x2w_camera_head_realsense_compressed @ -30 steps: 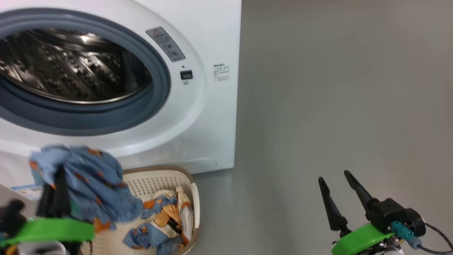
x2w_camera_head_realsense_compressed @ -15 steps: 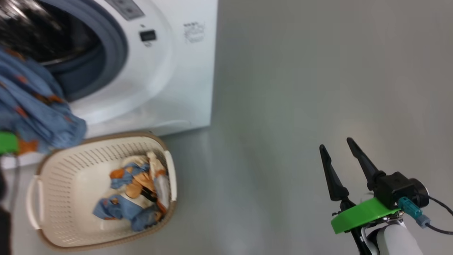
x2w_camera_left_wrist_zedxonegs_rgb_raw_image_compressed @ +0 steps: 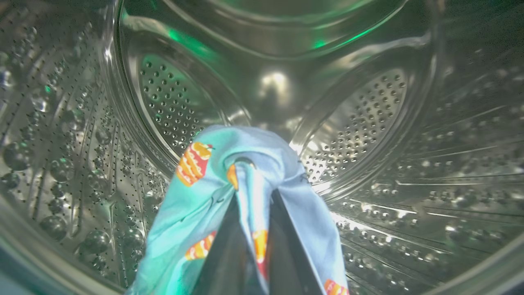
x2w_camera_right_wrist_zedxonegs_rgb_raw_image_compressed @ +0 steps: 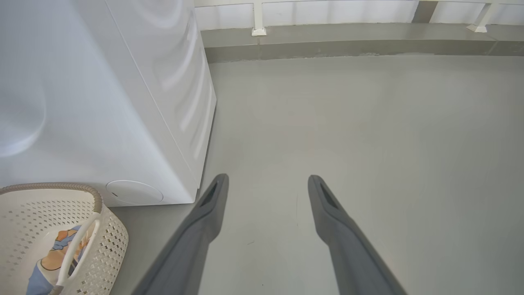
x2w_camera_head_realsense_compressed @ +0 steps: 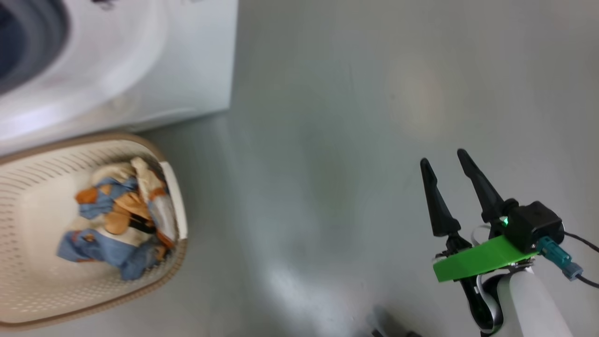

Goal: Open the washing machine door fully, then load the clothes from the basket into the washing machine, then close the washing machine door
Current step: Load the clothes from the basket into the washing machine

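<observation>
The left wrist view looks into the steel perforated drum (x2w_camera_left_wrist_zedxonegs_rgb_raw_image_compressed: 368,123) of the washing machine (x2w_camera_head_realsense_compressed: 140,61). There my left gripper (x2w_camera_left_wrist_zedxonegs_rgb_raw_image_compressed: 254,192) is shut on a blue garment with orange prints (x2w_camera_left_wrist_zedxonegs_rgb_raw_image_compressed: 196,196), which drapes over both fingers inside the drum. The cream basket (x2w_camera_head_realsense_compressed: 28,215) stands on the floor in front of the machine at the left, with more blue and orange clothes (x2w_camera_head_realsense_compressed: 117,220) in it. My right gripper (x2w_camera_head_realsense_compressed: 444,159) hovers open over bare floor at the lower right, nothing between its fingers. The basket (x2w_camera_right_wrist_zedxonegs_rgb_raw_image_compressed: 102,246) also shows left of the right gripper (x2w_camera_right_wrist_zedxonegs_rgb_raw_image_compressed: 268,180). The washing machine door is out of view.
Grey floor (x2w_camera_head_realsense_compressed: 351,117) stretches to the right of the machine. In the right wrist view a low kerb and white railing (x2w_camera_right_wrist_zedxonegs_rgb_raw_image_compressed: 348,24) run along the far side, behind the machine's white side panel (x2w_camera_right_wrist_zedxonegs_rgb_raw_image_compressed: 123,102).
The head camera has swung right and down, so the machine and basket slid left in view. The blue garment and left gripper have left the head view. The right gripper stays open.
</observation>
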Controlling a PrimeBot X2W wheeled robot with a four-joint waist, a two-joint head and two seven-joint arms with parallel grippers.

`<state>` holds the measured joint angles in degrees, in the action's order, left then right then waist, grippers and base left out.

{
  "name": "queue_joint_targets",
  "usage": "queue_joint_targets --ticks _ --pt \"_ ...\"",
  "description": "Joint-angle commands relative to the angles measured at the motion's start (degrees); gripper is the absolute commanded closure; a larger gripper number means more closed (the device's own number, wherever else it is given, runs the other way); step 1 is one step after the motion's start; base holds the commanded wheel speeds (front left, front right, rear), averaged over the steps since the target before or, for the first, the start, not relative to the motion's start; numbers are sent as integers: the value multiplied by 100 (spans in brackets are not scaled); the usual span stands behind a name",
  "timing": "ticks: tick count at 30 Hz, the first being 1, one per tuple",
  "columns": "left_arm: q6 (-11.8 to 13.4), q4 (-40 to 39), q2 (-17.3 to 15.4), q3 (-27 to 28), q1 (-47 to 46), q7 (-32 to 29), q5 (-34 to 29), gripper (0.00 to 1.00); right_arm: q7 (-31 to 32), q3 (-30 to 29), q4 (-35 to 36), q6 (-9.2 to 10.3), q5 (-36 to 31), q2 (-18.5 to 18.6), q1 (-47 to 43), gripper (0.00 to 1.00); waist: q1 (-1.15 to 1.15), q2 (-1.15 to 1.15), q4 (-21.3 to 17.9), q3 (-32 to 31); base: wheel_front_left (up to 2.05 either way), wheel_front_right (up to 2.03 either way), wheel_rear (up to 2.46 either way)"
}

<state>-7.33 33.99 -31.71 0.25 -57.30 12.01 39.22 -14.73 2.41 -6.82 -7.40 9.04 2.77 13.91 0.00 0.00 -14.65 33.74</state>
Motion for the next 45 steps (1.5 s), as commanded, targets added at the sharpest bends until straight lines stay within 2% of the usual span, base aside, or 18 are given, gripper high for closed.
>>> queue_joint_targets --ticks 1,9,18,24,28,34,35,38,41,45 --pt "-15 62 -506 26 -339 -75 99 100 -27 165 164 -9 106 10 44 0 0 0 -428 674 0 0 0" --pt "-15 539 -1251 -806 -1654 -363 78 100 -27 353 213 -9 442 10 255 0 0 0 -688 1229 0 0 0" --pt "-15 1145 -1531 -1072 -3080 33 21 100 -27 533 213 -9 684 10 391 0 0 0 -845 1331 0 0 0" --pt "-15 1520 -1566 -1312 -3364 202 -27 100 -27 527 220 -9 651 10 366 0 0 0 -873 1292 0 0 0" --pt "-15 1591 -1593 -1230 -3483 289 -130 100 -27 544 249 -9 637 10 369 0 0 0 -858 1307 0 0 0" --pt "75 1044 -1643 -620 -3503 296 -589 100 -27 595 279 -9 642 10 395 0 0 0 -866 1355 0 0 0" --pt "95 804 -1593 -312 -3386 297 -790 100 -27 615 272 -9 641 10 402 0 0 0 -868 1349 0 0 0" --pt "70 701 -1468 -22 -3131 297 -1026 100 -27 632 256 -9 631 10 397 0 0 0 -857 1320 0 0 0" --pt "29 1021 -1316 12 -2919 297 -1061 100 -27 634 238 -9 619 10 388 0 0 0 -840 1285 0 0 0" --pt "0 1670 -1227 -215 -2922 236 -1023 100 -27 638 233 -9 602 10 388 0 0 0 -831 1275 0 0 0"
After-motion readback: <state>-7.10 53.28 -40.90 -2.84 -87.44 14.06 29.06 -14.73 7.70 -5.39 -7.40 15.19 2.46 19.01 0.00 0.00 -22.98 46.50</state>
